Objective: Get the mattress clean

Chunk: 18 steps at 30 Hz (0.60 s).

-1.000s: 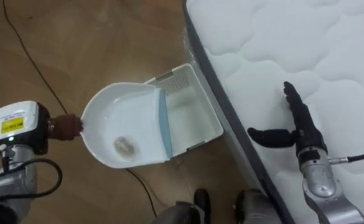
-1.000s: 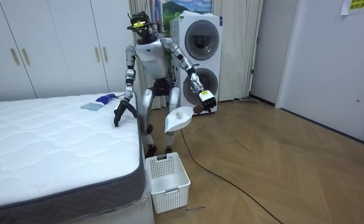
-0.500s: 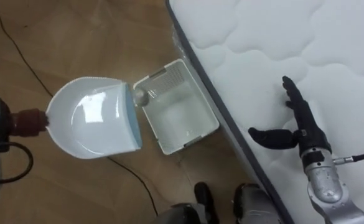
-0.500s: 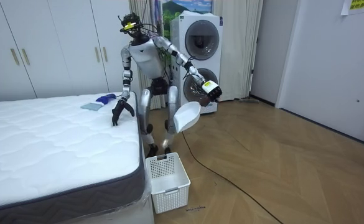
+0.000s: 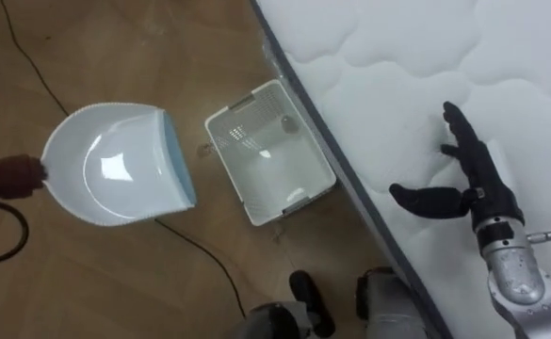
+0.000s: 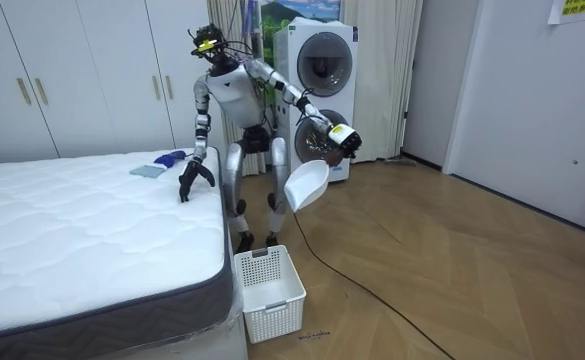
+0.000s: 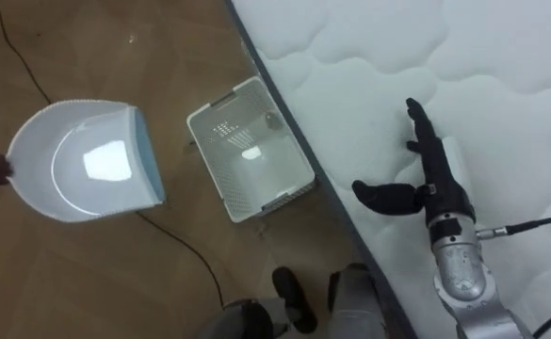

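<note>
white dustpan (image 5: 115, 179) looks emptied by the basket (image 5: 275, 174); left hand (image 6: 337, 142) seems to clasp its handle, right hand (image 5: 485, 191) hovers splayed open above the bed (image 5: 397, 56). next, set the dustpan down and let go of it.

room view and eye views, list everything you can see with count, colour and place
dustpan: 1, white with a blue lip, held above the floor, left of the basket
basket: 1, white, on the floor beside the mattress
scrap: 1, greyish, small, inside the basket
mattress: 1, white with a grey side
blue items: 2, on the mattress near the robot
washing machines: 2, white, stacked behind the robot
wardrobe: 1, white, behind the mattress
floor: brown wood
left robot hand: 1, at the dustpan's handle
right robot hand: 1, black, open, at the mattress edge
</note>
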Motion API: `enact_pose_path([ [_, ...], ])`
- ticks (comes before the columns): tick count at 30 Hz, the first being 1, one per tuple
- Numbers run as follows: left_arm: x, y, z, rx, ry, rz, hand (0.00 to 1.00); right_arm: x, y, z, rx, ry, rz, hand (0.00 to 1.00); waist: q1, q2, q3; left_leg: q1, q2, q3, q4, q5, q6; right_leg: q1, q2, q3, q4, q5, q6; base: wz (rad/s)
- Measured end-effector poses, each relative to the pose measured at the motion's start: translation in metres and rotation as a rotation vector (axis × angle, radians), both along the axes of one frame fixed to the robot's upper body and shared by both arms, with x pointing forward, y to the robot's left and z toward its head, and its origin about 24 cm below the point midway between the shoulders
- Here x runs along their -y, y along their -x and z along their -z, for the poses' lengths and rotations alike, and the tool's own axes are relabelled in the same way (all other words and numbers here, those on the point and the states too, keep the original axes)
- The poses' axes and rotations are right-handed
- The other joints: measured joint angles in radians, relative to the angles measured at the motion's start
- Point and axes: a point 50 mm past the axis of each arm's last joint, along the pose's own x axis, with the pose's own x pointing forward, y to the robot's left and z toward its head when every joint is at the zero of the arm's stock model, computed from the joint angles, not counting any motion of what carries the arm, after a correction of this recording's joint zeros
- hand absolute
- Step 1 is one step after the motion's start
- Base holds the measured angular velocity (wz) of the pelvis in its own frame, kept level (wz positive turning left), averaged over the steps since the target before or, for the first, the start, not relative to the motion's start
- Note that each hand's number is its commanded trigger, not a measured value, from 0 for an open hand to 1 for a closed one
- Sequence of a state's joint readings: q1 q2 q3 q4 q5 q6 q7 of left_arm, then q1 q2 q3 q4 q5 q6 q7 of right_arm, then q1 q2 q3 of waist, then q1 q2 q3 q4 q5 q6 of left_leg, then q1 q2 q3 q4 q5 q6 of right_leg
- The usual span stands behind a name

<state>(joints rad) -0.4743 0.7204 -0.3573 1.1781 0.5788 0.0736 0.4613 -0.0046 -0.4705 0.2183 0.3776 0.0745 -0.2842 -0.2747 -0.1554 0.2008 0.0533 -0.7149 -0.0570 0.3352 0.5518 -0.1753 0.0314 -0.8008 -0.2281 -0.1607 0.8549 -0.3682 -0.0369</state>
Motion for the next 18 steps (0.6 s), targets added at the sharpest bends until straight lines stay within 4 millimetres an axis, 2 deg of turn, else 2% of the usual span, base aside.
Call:
enact_pose_path([
  [4,-0.001,0.002,0.002,0.000,0.014,-0.016,1.00,0.000,-0.002,-0.002,0.011,0.001,-0.008,0.00,-0.005,-0.001,-0.0002,0.007,0.010,0.006,0.000,0.011,0.019,0.007,0.007,0.011,0.009,-0.009,-0.019,-0.02],
  [8,0.004,-0.002,0.000,0.048,0.062,0.004,1.00,-0.001,-0.003,-0.001,0.001,0.003,-0.009,0.00,-0.014,-0.002,0.0006,0.014,0.021,0.018,0.022,0.011,0.027,0.019,0.016,0.021,0.009,-0.010,-0.020,-0.09],
  [11,0.007,-0.001,0.002,0.069,0.066,0.033,1.00,-0.001,-0.002,0.001,-0.007,0.005,-0.007,0.00,-0.021,-0.006,0.0028,0.029,0.028,0.022,0.041,-0.014,0.066,0.033,0.021,0.026,0.018,-0.017,-0.012,-0.14],
  [12,0.008,-0.001,0.002,0.076,0.062,0.039,1.00,-0.001,-0.002,0.001,-0.007,0.005,-0.007,0.00,-0.024,-0.007,0.0030,0.029,0.028,0.021,0.045,-0.018,0.072,0.032,0.020,0.026,0.020,-0.017,-0.011,-0.12],
  [13,0.009,0.000,0.003,0.085,0.063,0.052,1.00,-0.001,-0.002,0.001,-0.005,0.003,-0.007,0.00,-0.027,-0.013,0.0058,0.029,0.029,0.022,0.057,-0.027,0.085,0.031,0.021,0.031,0.031,-0.021,-0.008,-0.12],
  [15,0.014,-0.001,0.004,0.098,0.066,0.076,1.00,-0.002,-0.001,0.005,-0.023,0.000,-0.007,0.00,-0.027,-0.019,0.0092,0.028,0.041,0.023,0.093,-0.049,0.089,0.028,0.030,0.039,0.043,-0.027,-0.004,-0.20],
  [18,0.027,0.001,0.010,0.137,0.067,0.146,1.00,-0.003,-0.003,0.006,-0.026,-0.006,-0.003,0.00,0.005,-0.033,0.0088,0.033,0.056,0.021,0.133,-0.081,0.083,0.027,0.060,0.076,0.048,-0.025,-0.001,-0.50],
])
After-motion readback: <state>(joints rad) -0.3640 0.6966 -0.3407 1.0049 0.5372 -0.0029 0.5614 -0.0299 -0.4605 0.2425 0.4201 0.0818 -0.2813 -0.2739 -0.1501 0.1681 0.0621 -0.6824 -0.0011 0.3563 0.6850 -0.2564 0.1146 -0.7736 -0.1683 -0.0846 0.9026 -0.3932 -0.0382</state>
